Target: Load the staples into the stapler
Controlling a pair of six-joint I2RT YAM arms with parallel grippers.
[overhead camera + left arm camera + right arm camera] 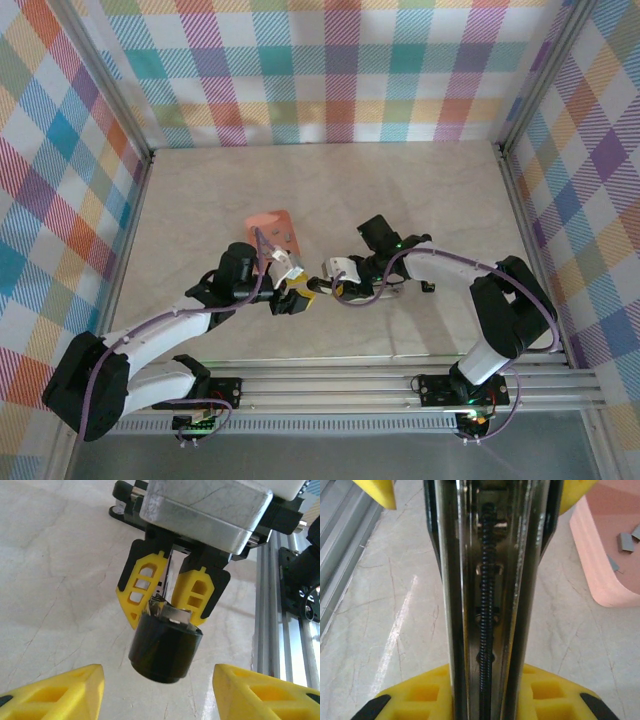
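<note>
Right wrist: pink tray (pixel 598 582), perhaps three staples (pixel 625 541) inside; right fingers (pixel 422 701) around stapler (pixel 485 580), left fingers (pixel 60 692) apart.

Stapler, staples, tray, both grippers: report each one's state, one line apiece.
stapler: open, spring channel exposed.
right gripper: shut on the stapler.
left gripper: open, empty.
tray: resting flat.
staples: loose strips lying in the tray.

Far table (pixel 330 180) open; tray (pixel 268 222), stapler (pixel 485 580) crowd centre; walls (pixel 330 70) hem sides.
</note>
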